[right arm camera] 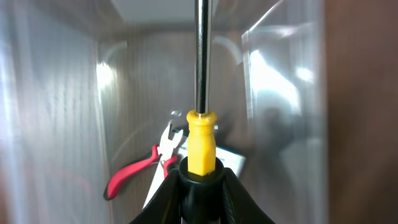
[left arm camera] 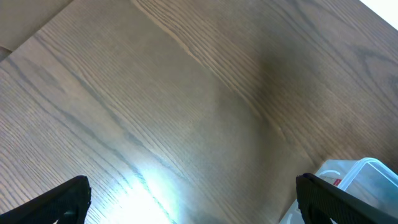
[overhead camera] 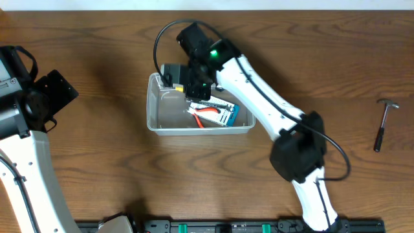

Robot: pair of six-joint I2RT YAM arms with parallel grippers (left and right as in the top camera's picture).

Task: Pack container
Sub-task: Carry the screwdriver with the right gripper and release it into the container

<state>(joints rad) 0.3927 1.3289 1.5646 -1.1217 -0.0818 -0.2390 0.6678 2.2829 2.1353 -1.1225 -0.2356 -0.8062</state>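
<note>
The container (overhead camera: 155,123) is a clear plastic tub in the middle of the table. Inside it lie red-handled pliers (overhead camera: 202,116) on a white card, also seen in the right wrist view (right arm camera: 134,169). My right gripper (overhead camera: 194,87) is over the tub's far edge, shut on a screwdriver (right arm camera: 201,146) with a yellow-and-black handle and a steel shaft pointing left across the tub. My left gripper (left arm camera: 193,202) is open and empty over bare table, left of the tub. The tub's corner (left arm camera: 364,177) shows at the lower right of the left wrist view.
A small hammer (overhead camera: 383,123) lies on the table at the far right. A dark rail runs along the table's front edge (overhead camera: 246,226).
</note>
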